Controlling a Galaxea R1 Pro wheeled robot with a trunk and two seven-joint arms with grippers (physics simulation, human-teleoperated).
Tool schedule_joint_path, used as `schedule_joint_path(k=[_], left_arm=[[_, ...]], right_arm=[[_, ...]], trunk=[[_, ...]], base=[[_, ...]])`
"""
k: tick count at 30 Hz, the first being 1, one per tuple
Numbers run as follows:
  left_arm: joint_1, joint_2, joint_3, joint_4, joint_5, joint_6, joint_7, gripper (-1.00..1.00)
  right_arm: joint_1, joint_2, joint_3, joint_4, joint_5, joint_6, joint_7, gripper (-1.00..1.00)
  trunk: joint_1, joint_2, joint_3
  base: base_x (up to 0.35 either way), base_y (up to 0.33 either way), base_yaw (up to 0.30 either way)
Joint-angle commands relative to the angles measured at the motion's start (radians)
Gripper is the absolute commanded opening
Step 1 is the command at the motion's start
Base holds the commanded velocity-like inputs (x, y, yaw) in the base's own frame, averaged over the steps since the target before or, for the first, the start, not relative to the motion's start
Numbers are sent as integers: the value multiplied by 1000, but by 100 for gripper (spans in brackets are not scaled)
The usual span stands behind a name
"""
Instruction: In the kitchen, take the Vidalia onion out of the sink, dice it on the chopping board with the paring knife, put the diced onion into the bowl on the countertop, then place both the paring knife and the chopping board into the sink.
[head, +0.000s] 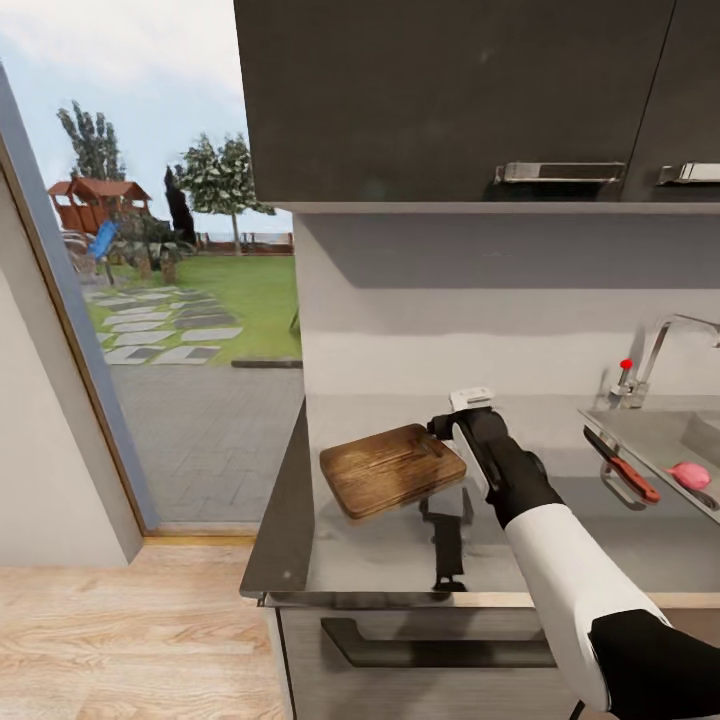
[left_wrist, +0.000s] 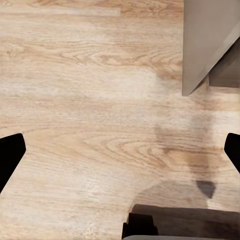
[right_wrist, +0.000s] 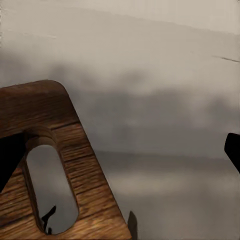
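Note:
The brown chopping board (head: 390, 468) sits over the left part of the grey countertop (head: 370, 555), tilted, with its slot handle (right_wrist: 50, 190) toward my right gripper (head: 446, 427). That gripper (right_wrist: 120, 155) is open, one finger at the board's handle corner and the other well clear of it. Whether the finger touches the wood I cannot tell. At the right, the sink (head: 660, 435) holds the pink Vidalia onion (head: 689, 475), and the paring knife (head: 628, 472) with its red handle lies along the sink's left side. My left gripper (left_wrist: 120, 155) hangs open over the wooden floor. The bowl is out of view.
A chrome tap (head: 668, 335) with a red knob (head: 626, 365) stands behind the sink. Dark wall cabinets (head: 450, 100) hang above the worktop. The countertop ends at the left beside a glass door (head: 190, 350) to the garden. A drawer handle (head: 440, 652) runs below the counter edge.

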Motion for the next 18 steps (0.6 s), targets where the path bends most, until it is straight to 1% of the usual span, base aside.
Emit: schedule_joint_path(k=[1,18], left_arm=[[-1,0,1,1,2,-3,0,100],[-1,0,1,1,2,-3,0,100]], right_arm=[[-1,0,4,-1,0,5,-4,100],[-1,-5,8,-1,0,6,-2,100]], trunk=[[0,-1,-1],[0,-1,-1]], base=[[0,0,0],[0,0,0]])
